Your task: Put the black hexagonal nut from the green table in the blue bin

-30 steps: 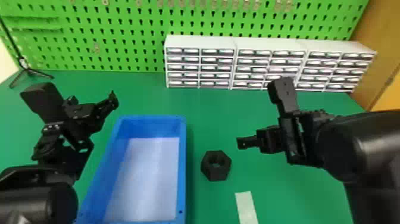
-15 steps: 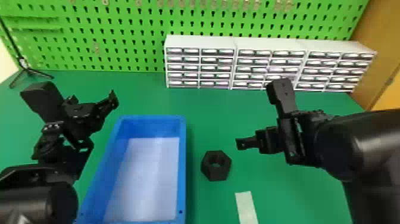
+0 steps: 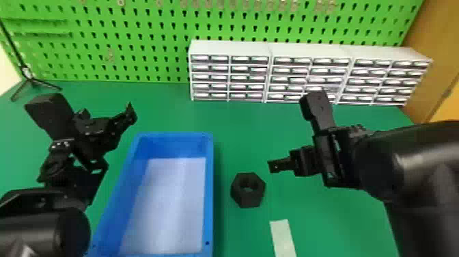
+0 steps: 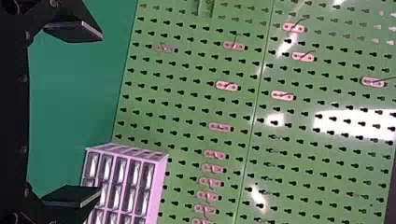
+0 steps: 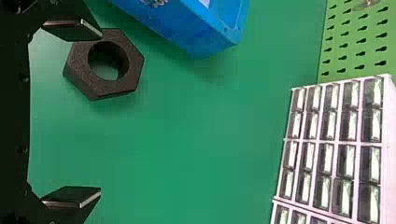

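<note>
Black hexagonal nut, one — lying flat on the green table, hole facing up, just right of the blue bin and outside it. Right gripper, one: above the table, to the right of the nut; two flat fingers spread wide, nothing pinched. In the right wrist view, one finger overlaps the nut's edge. Left gripper, one: left of the bin's far end; fingers likewise spread, nothing between them. Blue bin: open-topped, pale inner floor. Also listed — pale strip on the table, white drawer cabinets along the back, green pegboard behind.
</note>
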Robot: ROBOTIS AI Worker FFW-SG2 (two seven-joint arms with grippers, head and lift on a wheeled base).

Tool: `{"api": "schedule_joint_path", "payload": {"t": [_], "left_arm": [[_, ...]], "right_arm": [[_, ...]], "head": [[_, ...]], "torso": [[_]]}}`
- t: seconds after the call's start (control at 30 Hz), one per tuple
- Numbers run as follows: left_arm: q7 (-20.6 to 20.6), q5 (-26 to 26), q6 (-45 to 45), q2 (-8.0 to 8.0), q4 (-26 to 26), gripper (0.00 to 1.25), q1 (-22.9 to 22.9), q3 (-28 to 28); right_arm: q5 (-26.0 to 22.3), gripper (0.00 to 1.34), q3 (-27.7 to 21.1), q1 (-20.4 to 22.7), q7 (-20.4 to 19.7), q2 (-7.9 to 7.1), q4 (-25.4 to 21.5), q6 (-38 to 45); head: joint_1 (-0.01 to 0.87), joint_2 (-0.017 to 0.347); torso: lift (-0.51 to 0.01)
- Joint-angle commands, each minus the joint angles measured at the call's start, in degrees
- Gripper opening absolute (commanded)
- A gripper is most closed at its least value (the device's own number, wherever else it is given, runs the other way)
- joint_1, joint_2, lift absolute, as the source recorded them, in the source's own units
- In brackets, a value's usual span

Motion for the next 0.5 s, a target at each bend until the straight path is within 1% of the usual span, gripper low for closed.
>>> {"api": "schedule_joint_path", "payload": {"t": [0.0, 0.23, 0.47], "left_arm": [[0.0, 0.0, -0.01, -0.01, 0.09, 1.12, 0.06, -0.04], [0.0, 0.0, 0.08, -0.01, 0.09, 1.12, 0.06, -0.04], [0.0, -0.09, 0.08, -0.01, 0.18, 1.12, -0.03, -0.04]], "right_arm": [[0.11, 1.21, 0.14, -0.16, 0.0, 0.21, 1.48, 0.08], [0.03, 1.21, 0.58, -1.04, 0.0, 0.47, 5.26, -3.69], [-0.24, 1.21, 1.54, -2.54, 0.0, 0.83, 10.79, -9.93]], "head": [[0.692, 0.008], [0.692, 0.008], [0.692, 0.008]], "torso": [[-0.097], [-0.097], [-0.097]]}}
